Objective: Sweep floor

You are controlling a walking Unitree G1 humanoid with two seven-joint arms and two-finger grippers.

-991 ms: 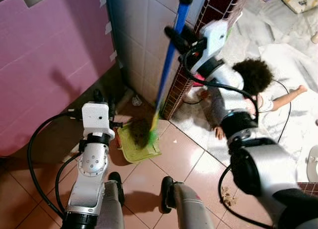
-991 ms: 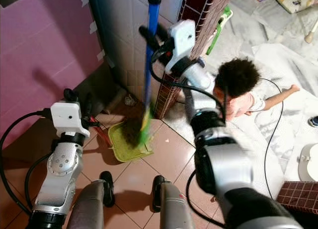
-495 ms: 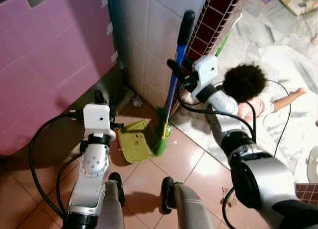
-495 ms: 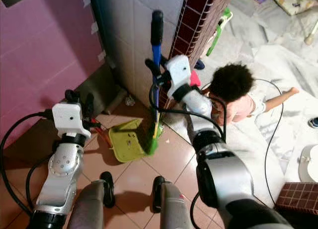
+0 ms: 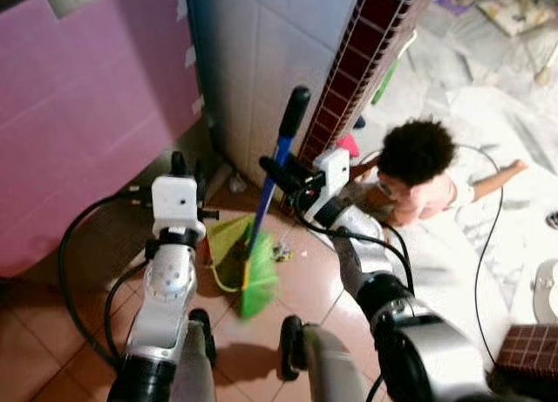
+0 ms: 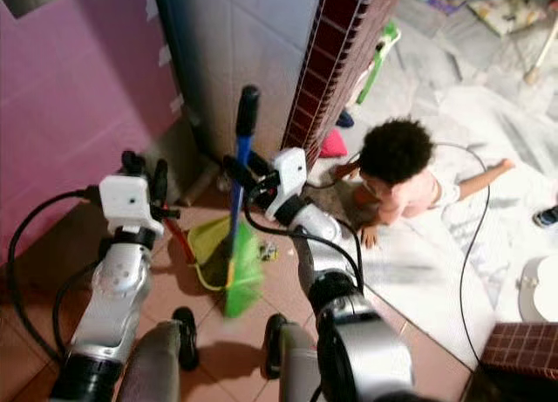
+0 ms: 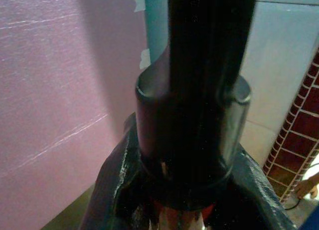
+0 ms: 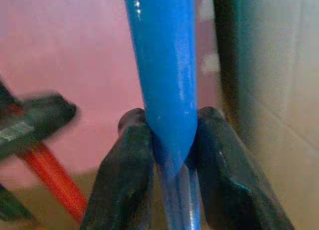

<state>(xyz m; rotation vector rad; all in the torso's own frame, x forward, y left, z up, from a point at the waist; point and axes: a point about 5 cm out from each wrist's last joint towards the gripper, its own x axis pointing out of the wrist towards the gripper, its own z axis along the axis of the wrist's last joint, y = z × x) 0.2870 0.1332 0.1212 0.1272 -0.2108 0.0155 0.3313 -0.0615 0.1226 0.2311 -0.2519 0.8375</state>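
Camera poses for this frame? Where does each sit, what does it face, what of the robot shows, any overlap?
Left eye view: on the head, looking down at the tiled floor; both silver arms, the legs, the green dustpan, a person on the floor.
Right eye view: same head, same scene; the right gripper clamps the broom.
Left wrist view: along the left gripper, facing pink wall and white tile.
Right wrist view: along the black fingers squeezing the blue handle.
Shared: both wrist views see the pink wall.
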